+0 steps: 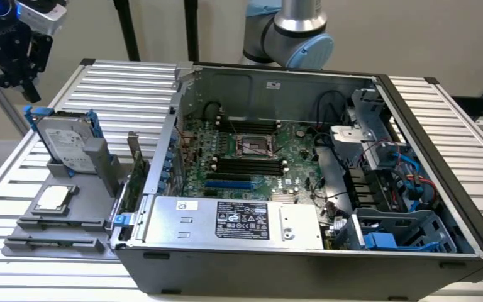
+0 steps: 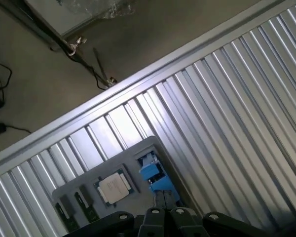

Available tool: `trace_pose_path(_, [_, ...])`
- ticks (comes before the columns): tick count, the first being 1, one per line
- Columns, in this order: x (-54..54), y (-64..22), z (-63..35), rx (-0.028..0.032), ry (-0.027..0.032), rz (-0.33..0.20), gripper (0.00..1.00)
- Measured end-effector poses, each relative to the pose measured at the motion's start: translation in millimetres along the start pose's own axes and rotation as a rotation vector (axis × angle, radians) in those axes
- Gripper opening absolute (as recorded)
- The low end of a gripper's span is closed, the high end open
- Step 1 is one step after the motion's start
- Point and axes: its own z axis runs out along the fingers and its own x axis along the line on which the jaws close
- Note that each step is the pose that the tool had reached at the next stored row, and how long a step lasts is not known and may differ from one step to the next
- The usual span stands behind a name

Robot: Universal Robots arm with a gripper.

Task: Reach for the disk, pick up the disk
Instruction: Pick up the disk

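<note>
The disk [image 1: 63, 146] is a silver-grey hard drive in a blue bracket. It stands on edge in a slot of the grey tray [image 1: 90, 204] at the exterior view's left. My gripper [image 1: 28, 93] hangs above the disk's top corner, a little farther to the left, clear of it. In the wrist view the disk [image 2: 155, 175] shows edge-on as a blue strip just past my gripper [image 2: 164, 215]. The black fingers are shut together with nothing between them.
A small square chip [image 1: 53, 198] lies on the same tray in front of the disk. An open computer case [image 1: 309, 163] with a motherboard and a silver box with a black label [image 1: 233, 220] fills the ribbed metal table [image 1: 116, 88]. Cables lie on the floor [image 2: 19, 98] beyond the table's edge.
</note>
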Motion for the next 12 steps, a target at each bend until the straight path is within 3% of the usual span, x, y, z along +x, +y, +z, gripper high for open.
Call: trace_pose_path(12, [-0.2, -0.5, 0.0, 0.0000, 0.0065, -0.199, 0.11])
